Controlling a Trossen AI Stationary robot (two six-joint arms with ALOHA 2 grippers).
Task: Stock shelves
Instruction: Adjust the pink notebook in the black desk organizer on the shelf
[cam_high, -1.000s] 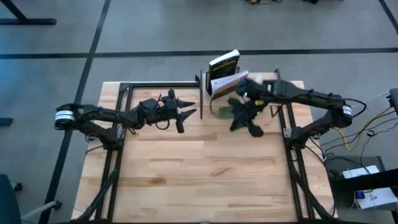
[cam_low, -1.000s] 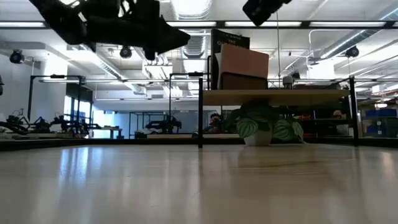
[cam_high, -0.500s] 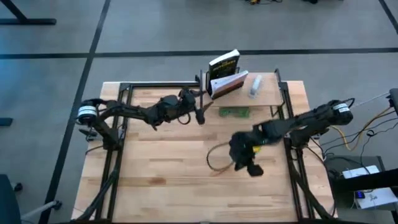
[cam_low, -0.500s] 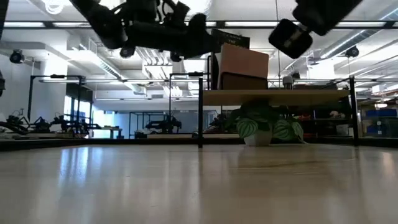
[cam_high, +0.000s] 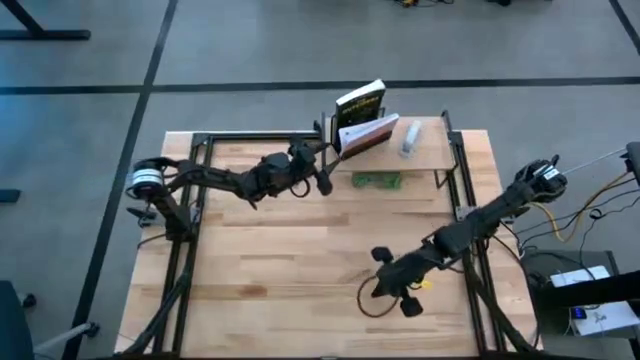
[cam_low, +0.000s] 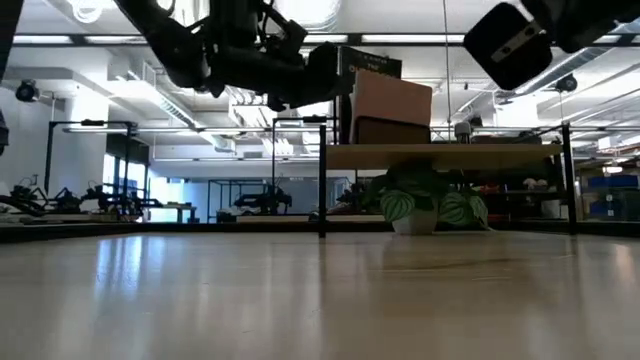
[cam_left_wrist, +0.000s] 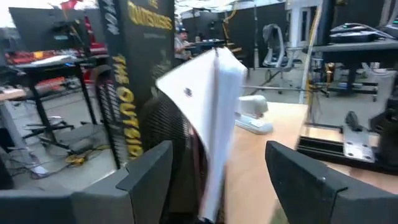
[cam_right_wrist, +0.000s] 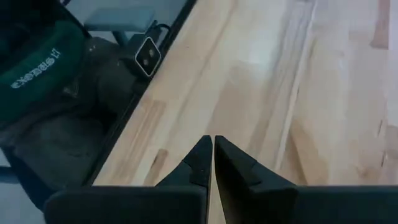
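At the far edge of the surface, right of centre, stands the shelf, a small light wood board on thin black legs. On its left end, a black wire rack holds an upright dark book with yellow lettering; a second book with a tan cover leans against it. A small pale object lies on the board just beside the books; what it is cannot be told. A potted plant with green and white leaves stands on the surface beneath the board. The left gripper is raised above the surface, just beside the rack end of the shelf, its fingers spread wide with the books directly ahead of them and touching neither. The right gripper hangs over the near right part of the surface, well apart from the shelf, its fingers pressed together on nothing.
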